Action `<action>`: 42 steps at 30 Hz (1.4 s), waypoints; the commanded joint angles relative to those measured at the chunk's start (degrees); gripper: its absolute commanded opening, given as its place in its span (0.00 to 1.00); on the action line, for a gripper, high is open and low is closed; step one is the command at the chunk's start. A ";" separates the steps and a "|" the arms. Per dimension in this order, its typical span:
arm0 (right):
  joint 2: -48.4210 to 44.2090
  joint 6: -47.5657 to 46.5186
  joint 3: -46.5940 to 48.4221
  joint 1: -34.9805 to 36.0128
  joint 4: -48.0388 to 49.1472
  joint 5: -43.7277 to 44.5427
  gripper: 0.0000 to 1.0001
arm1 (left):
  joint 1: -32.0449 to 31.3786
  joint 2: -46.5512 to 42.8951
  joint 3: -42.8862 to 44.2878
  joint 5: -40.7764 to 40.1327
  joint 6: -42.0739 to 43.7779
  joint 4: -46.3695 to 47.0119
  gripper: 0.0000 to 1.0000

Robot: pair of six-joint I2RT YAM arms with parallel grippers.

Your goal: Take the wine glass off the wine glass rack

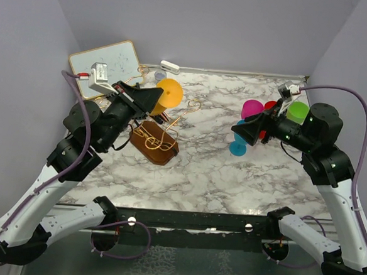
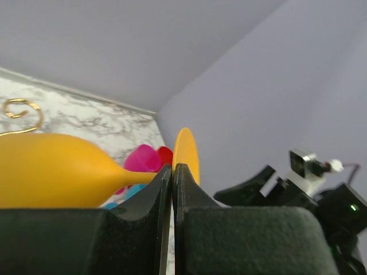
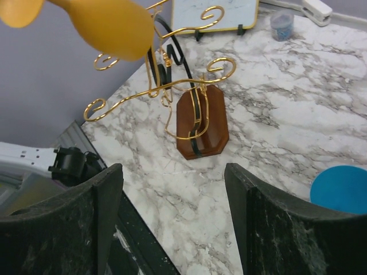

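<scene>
The wine glass point(image 1: 169, 92) is yellow-orange. My left gripper point(image 1: 153, 99) is shut on its stem, close to the round foot point(image 2: 186, 153), with the bowl point(image 2: 51, 177) hanging upside down below it. The glass is held in the air just above the curled arms of the copper-gold wine glass rack point(image 1: 159, 139), which stands on its brown wooden base point(image 3: 200, 123). In the right wrist view the glass point(image 3: 109, 26) hangs over the rack's hooks; I cannot tell whether they touch. My right gripper point(image 1: 239, 130) is open and empty, well to the right of the rack point(image 3: 172, 172).
Pink point(image 1: 252, 109), red, green point(image 1: 297, 111) and blue point(image 1: 237, 147) plastic glasses stand by the right gripper. A small whiteboard point(image 1: 103, 63), a stapler point(image 1: 169, 66) and a small cup point(image 1: 160, 77) sit at the back left. The table's left edge runs near the rack.
</scene>
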 commanded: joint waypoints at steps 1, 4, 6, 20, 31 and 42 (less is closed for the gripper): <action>-0.74 -1.52 1.88 -0.20 -0.89 -8.84 0.70 | -0.03 1.28 1.12 11.53 2.81 10.76 0.00; -0.74 -1.58 1.68 -0.19 -0.25 -12.84 0.69 | -0.03 2.88 0.17 19.13 4.87 15.27 0.00; -0.81 -1.45 1.42 -0.19 0.49 -15.99 0.68 | -0.03 5.06 0.02 25.76 6.53 17.98 0.00; -2.19 1.25 0.15 -0.19 5.63 -29.22 0.53 | -0.03 17.11 1.69 53.28 7.27 28.78 0.00; 0.18 2.90 1.41 -0.19 7.61 -29.48 0.53 | -0.03 18.81 0.92 59.06 4.50 33.53 0.00; 1.73 4.08 3.19 -0.21 7.76 -28.44 0.52 | -0.12 21.02 2.00 58.48 5.69 30.88 0.00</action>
